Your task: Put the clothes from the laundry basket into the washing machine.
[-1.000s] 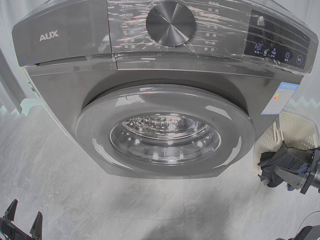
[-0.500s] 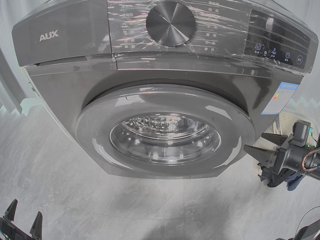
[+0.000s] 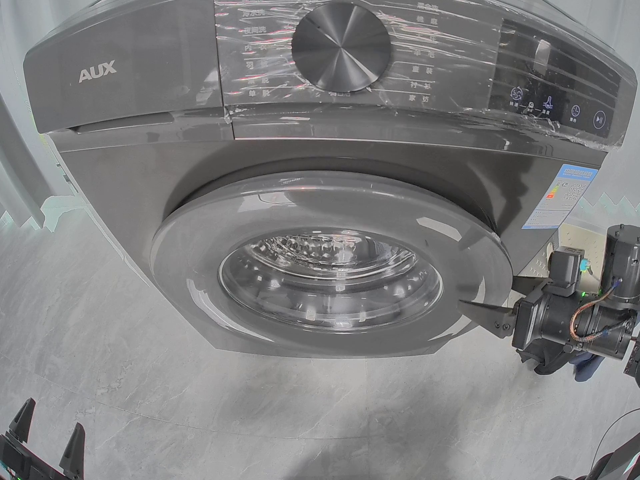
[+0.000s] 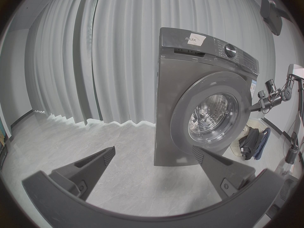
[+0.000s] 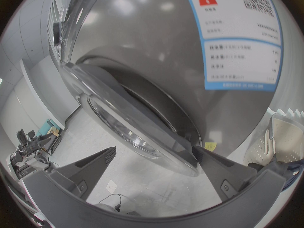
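On the pale grey floor (image 3: 267, 401), against a pleated curtain (image 4: 95, 64), stands the grey washing machine (image 3: 133, 168), front-loading and wrapped in clear film along its control panel. Its round door (image 3: 193, 255) covers the opening, and the steel drum (image 3: 330, 261) shows through the glass. Whether the door is latched or slightly ajar cannot be told.

Beside the machine's right side, on the floor, sits the cream perforated laundry basket (image 4: 236, 144). The clothes (image 4: 251, 140), a dark bundle with a blue piece, hang over its near rim and lie in it.

At the right edge of the door, the right gripper (image 5: 152, 152) is tilted downward, pointing toward the machine. Its fingers (image 5: 98, 162) are spread, and the door's rim stands between them, one finger in front of the rim and the other behind it. Contact with the rim cannot be judged. The clothes lie below and behind this gripper, apart from its fingers, partly hidden by its body in the head view.

Low and well to the left of the machine, the left gripper (image 4: 152, 149) hangs above the floor with its fingers spread wide, far from the basket.

A blue-bordered label (image 3: 560, 198) is stuck on the machine's front, above the right gripper.
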Robot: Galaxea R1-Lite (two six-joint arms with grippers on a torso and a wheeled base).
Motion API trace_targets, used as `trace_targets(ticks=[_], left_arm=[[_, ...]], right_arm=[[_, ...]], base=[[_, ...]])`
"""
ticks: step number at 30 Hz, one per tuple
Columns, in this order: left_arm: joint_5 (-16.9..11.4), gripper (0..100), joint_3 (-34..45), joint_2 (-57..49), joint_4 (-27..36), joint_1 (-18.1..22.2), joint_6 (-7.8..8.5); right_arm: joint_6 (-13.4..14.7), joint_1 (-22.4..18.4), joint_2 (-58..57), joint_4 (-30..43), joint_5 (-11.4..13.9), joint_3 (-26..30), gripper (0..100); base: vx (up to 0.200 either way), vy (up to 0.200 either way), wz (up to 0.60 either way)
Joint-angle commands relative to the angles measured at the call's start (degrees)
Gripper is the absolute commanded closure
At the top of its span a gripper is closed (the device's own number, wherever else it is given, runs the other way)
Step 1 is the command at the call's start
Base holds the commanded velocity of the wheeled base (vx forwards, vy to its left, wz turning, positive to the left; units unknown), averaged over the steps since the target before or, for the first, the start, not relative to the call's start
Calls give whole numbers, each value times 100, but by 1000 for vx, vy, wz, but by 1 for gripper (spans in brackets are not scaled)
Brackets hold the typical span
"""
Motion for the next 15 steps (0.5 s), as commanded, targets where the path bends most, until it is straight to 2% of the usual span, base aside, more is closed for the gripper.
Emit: trace_targets(ticks=[1,6,15], left_arm=[[4,0,92,-86,1,-2,-1],[4,0,92,-86,1,-2,-1],[-13,0,92,-86,-7,-2,34]], right_arm=[[-9,123,-178,19,34,276,0],[-9,237,-547,81,17,627,0],[-9,176,-521,28,-1,566,0]], base=[[0,0,0],[0,0,0],[0,0,0]])
